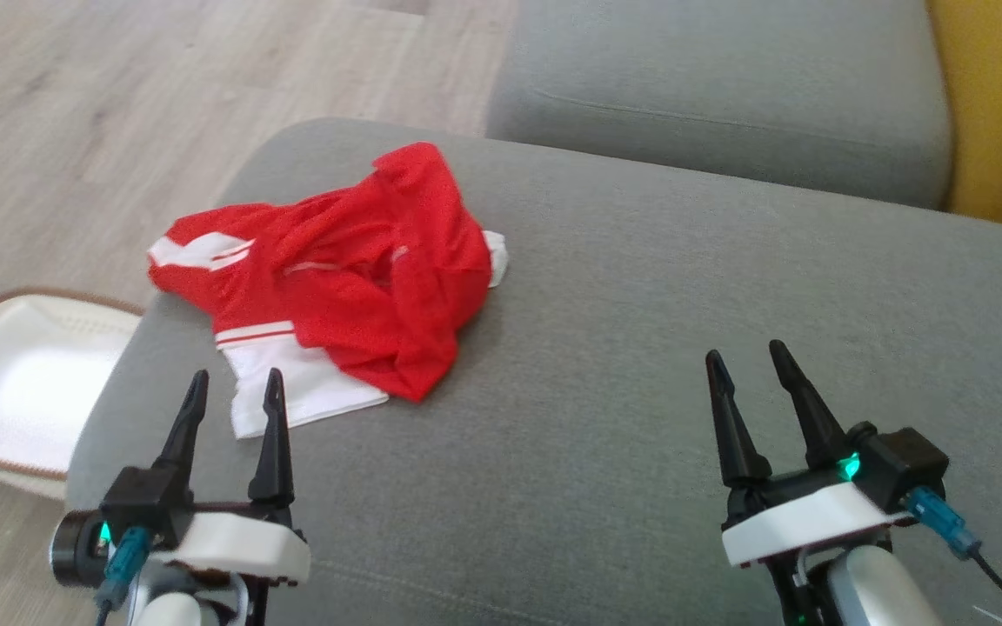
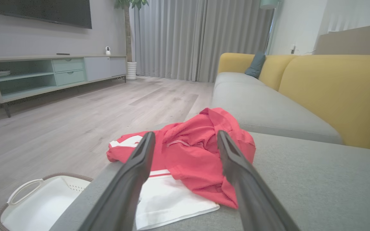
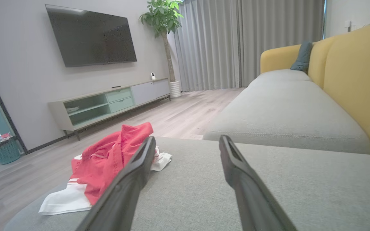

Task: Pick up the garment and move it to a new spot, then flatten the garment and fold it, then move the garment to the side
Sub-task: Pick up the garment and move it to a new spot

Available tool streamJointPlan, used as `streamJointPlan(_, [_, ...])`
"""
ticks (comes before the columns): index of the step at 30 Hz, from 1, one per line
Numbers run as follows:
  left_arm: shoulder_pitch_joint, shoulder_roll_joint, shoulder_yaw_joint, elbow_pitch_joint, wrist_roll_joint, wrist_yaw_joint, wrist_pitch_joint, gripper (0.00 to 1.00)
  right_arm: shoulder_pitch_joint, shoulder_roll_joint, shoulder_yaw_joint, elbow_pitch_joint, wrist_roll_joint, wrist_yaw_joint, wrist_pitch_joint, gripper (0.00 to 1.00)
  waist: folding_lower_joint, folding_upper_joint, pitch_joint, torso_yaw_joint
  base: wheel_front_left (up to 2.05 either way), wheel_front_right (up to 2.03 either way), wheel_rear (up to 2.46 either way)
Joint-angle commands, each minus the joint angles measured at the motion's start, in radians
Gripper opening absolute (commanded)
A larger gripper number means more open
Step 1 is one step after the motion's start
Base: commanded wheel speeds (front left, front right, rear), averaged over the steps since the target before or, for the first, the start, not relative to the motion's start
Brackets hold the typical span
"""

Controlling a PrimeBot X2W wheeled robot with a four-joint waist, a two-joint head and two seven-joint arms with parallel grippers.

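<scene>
Lying crumpled on sofa, red/wht garment

A home living room is shown. A sofa with grey seat cushions and a yellow backrest is set on a pale wood-plank floor. A large television is mounted on the wall above a long low cabinet with open shelves and drawers. A potted plant is placed beside floor-length grey curtains, and a white laundry basket is seen by the sofa.
</scene>
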Motion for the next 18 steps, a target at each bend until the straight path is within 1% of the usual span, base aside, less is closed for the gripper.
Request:
streamJointPlan(1, [-0.026,-0.001,0.038,-0.038,0.011,-0.003,-0.012,1.0,-0.025,-0.006,0.026,-0.028,0.008,-0.001,-0.011,1.0,0.0,0.0,-0.004,0.036,0.0,0.0,0.0])
streamJointPlan(3, [-0.021,-0.001,0.037,-0.04,0.015,-0.005,-0.012,1.0,-0.023,-0.006,0.028,-0.028,0.01,-0.001,-0.011,1.0,0.0,0.0,-0.006,0.065,0.0,0.0,0.0])
streamJointPlan(10, [-0.009,-0.002,0.042,-0.041,0.016,-0.004,-0.012,1.0,-0.012,-0.006,0.036,-0.03,0.023,-0.001,-0.011,1.0,0.0,0.0,-0.011,0.123,0.0,0.0,0.0])
streamJointPlan(14, [-0.006,-0.002,0.043,-0.041,0.015,-0.005,-0.012,1.0,-0.007,-0.006,0.037,-0.03,0.03,-0.001,-0.011,1.0,0.0,0.0,-0.015,0.144,0.0,0.0,0.0])
streamJointPlan(18, [-0.001,-0.002,0.047,-0.045,0.017,-0.005,-0.012,1.0,-0.004,-0.006,0.04,-0.031,0.034,-0.001,-0.011,1.0,0.0,0.0,-0.016,0.149,0.0,0.0,0.0])
